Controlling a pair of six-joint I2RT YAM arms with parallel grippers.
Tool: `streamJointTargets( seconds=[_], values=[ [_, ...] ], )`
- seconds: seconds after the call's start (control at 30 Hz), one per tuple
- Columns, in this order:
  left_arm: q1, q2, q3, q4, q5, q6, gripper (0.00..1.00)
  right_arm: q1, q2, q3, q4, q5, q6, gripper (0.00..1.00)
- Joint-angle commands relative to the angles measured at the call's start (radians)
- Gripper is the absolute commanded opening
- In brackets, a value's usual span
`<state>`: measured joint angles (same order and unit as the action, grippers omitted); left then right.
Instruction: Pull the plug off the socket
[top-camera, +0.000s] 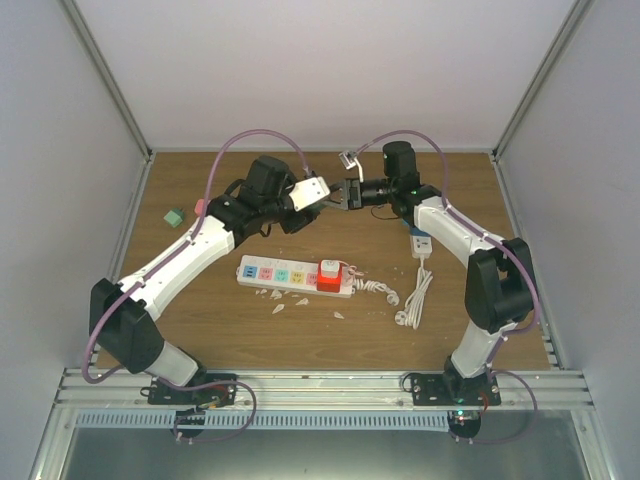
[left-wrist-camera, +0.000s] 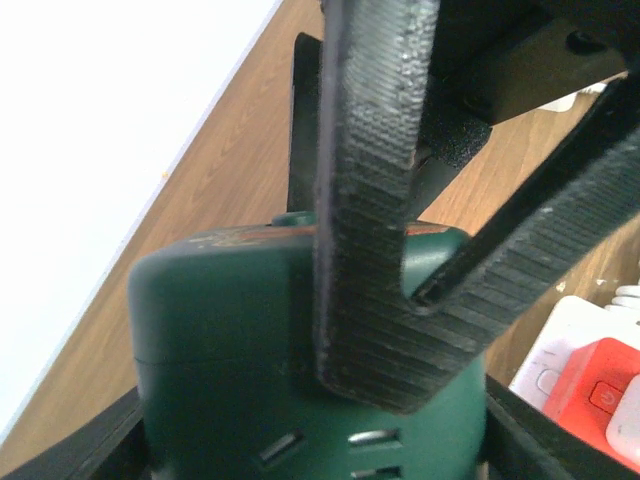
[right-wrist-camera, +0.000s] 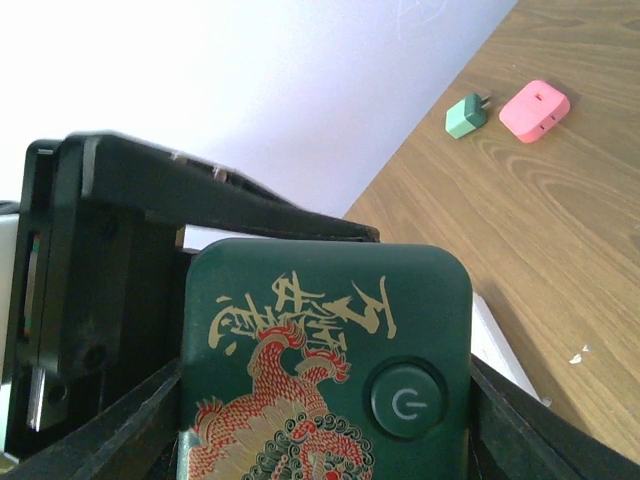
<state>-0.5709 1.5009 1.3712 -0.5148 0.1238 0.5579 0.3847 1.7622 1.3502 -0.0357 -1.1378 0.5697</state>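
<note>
Socket: dark green cube (right-wrist-camera: 325, 380) with a dragon print and a power button, held off the desk above its back middle.
Plug: cannot be made out.
Right gripper (top-camera: 350, 194): clamped on the cube's two sides.
Left gripper (top-camera: 309, 201): meets the right one; fingers (left-wrist-camera: 370, 250) lie at the cube's two sides, grip unclear.
Power strip (top-camera: 285, 272): desk centre, red adapter (top-camera: 329, 272) on its right end.
Green adapter (right-wrist-camera: 465, 115), pink adapter (right-wrist-camera: 534, 110): near left edge.

Dark green socket (right-wrist-camera: 325, 370), gold script, red dragon; white power strip (top-camera: 275, 272), red block (top-camera: 329, 278); pink adapter (right-wrist-camera: 535, 110); green adapter (right-wrist-camera: 465, 116).
</note>
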Motion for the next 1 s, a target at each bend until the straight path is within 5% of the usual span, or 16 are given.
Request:
streamJointTargets(
  seconds=[0.0,0.07,0.17,0.33,0.6,0.97],
  values=[
    [-0.008,0.005,0.025,0.108,-0.058,-0.009,0.52,0.0,0.0,-0.013,0.055,-0.07,0.042,0.3],
    [-0.008,-0.003,0.019,0.102,-0.048,-0.006,0.44,-0.004,0.001,-0.001,0.042,-0.069,0.031,0.39],
    [0.002,-0.022,-0.012,0.066,-0.031,0.011,0.35,-0.024,-0.003,0.028,-0.013,-0.057,-0.043,0.69],
    [0.075,-0.029,-0.052,-0.006,0.025,0.016,0.24,-0.051,-0.018,0.081,-0.167,-0.003,-0.251,0.84],
    [0.332,-0.016,-0.097,-0.123,0.179,0.037,0.21,-0.052,-0.051,0.136,-0.456,0.078,-0.611,0.92],
    [0.711,0.064,-0.177,-0.239,0.162,0.223,0.22,-0.051,-0.162,0.045,-0.619,0.259,-0.92,0.92]
  ],
)
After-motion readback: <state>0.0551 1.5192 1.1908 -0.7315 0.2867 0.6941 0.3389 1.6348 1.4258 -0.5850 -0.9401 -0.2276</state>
